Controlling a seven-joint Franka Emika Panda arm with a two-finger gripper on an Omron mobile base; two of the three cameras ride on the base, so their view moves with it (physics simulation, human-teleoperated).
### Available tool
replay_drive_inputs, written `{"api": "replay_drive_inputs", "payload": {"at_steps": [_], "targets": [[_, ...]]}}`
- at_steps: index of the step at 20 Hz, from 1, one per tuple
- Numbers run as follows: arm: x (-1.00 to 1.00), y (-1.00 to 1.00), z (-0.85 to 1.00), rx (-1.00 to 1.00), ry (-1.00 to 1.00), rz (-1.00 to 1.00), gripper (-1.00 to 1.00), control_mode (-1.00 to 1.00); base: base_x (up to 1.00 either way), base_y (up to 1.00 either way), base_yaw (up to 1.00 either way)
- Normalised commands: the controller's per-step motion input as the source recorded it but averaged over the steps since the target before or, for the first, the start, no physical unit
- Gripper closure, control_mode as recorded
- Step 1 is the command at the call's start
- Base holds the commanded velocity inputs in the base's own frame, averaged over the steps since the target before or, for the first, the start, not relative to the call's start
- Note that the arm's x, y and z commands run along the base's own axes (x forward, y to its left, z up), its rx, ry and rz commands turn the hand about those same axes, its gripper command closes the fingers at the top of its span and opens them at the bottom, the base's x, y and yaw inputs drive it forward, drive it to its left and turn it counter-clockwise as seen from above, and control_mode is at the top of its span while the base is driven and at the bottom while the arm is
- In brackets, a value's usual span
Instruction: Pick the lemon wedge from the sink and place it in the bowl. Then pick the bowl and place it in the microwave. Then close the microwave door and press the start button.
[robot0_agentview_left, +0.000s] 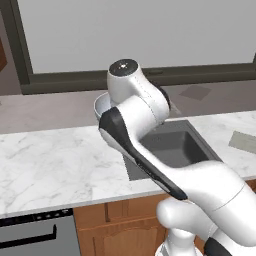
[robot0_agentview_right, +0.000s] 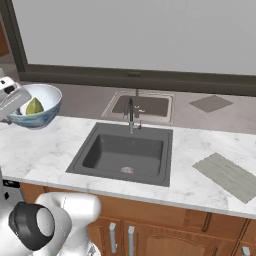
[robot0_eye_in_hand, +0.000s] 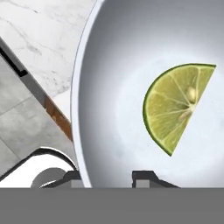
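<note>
Straddling the bowl's rim, gripper below lemon wedge.

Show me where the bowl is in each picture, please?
Left base view: the bowl peeks out left of the arm's upper joint, above the counter.
Right base view: it is at the far left edge, left of the sink, with the lemon wedge inside.
Hand view: its pale inside spreads across the right, its rim between the fingers.
Shared landmark: the white marble counter.
</note>
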Motion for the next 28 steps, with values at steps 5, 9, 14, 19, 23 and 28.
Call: {"api": "replay_drive_inputs", "payload": {"at_steps": [5, 9, 14, 19, 23, 28], "targets": [[-0.35, -0.60, 0.60, -0.07, 0.06, 0.15, 1.00, -1.00, 0.00, 0.00, 0.00], [-0.47, -0.92, 0.21, -0.01, 0.00, 0.29, 1.00, -1.00, 0.00, 0.00, 0.00], [-0.51, -0.86, 0.15, 0.00, -0.02, 0.20, 1.00, -1.00, 0.00, 0.00, 0.00], [-0.31, -0.37, 0.18, 0.01, 0.00, 0.00, 1.00, -1.00, 0.00, 0.00, 0.00], [0.00, -0.01, 0.00, -0.01, 0.00, 0.00, 1.00, -1.00, 0.00, 0.00, 0.00], [0.00, 0.00, 0.00, -0.01, 0.00, 0.00, 1.00, -1.00, 0.00, 0.00, 0.00]]}}
